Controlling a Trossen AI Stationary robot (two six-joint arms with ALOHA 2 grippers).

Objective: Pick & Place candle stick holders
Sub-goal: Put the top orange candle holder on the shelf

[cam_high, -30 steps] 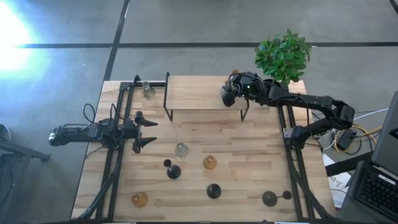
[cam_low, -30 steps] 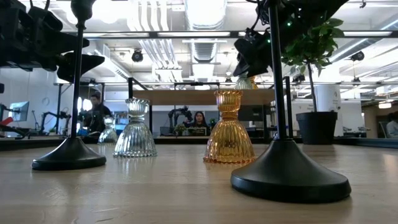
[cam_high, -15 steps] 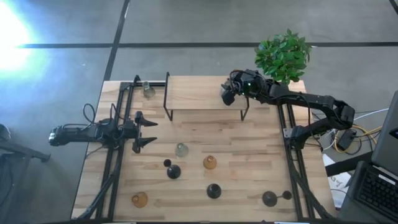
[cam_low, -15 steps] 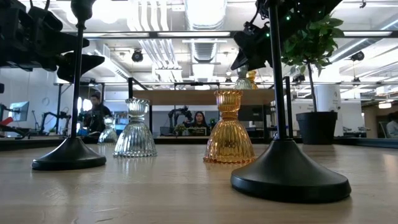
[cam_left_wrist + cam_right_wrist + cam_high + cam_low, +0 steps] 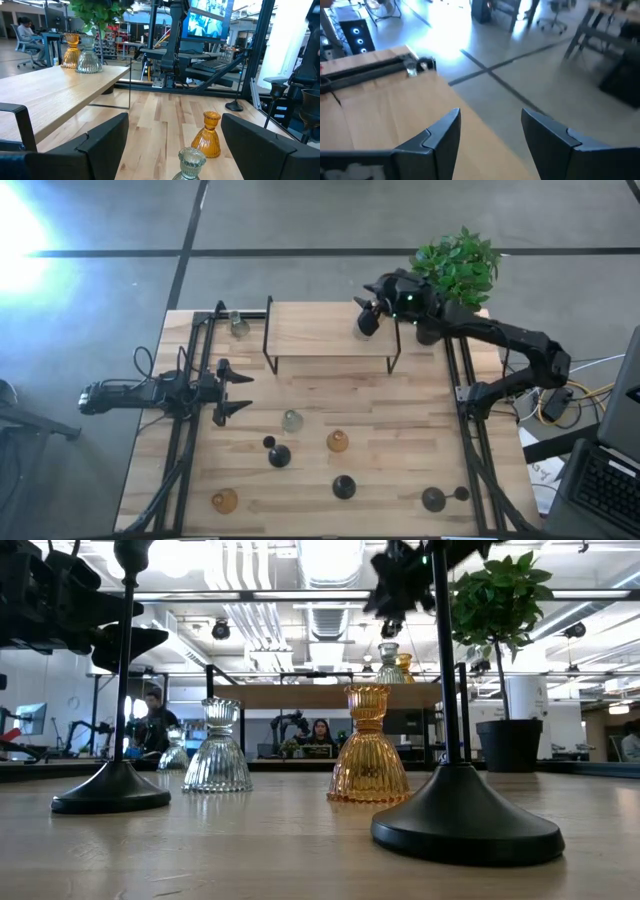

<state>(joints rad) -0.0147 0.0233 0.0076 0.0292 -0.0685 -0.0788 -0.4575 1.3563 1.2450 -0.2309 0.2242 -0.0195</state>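
My right gripper (image 5: 363, 316) (image 5: 490, 125) hovers open above the right end of the wooden shelf (image 5: 320, 330), with nothing between its fingers. A clear holder (image 5: 389, 661) and an amber holder (image 5: 405, 665) stand on that end of the shelf, below the gripper and apart from it. My left gripper (image 5: 238, 388) (image 5: 172, 130) waits open at the table's left side. On the table stand a clear holder (image 5: 291, 420), an amber one (image 5: 338, 441), another amber one (image 5: 225, 501) and black round-based holders (image 5: 279, 455) (image 5: 343, 487) (image 5: 433, 499). One more clear holder (image 5: 239, 325) stands at the far left.
The green plant in its black pot (image 5: 457, 268) stands at the far right, just behind my right arm. The shelf's black metal legs (image 5: 268, 335) reach down to the table. Bare wood lies between the shelf and the holders near the front.
My right gripper has risen from beside the two holders on the shelf's right end, drifted toward the table's far edge and tipped up toward level. Its fingers stay open. The two holders remain standing on the shelf.
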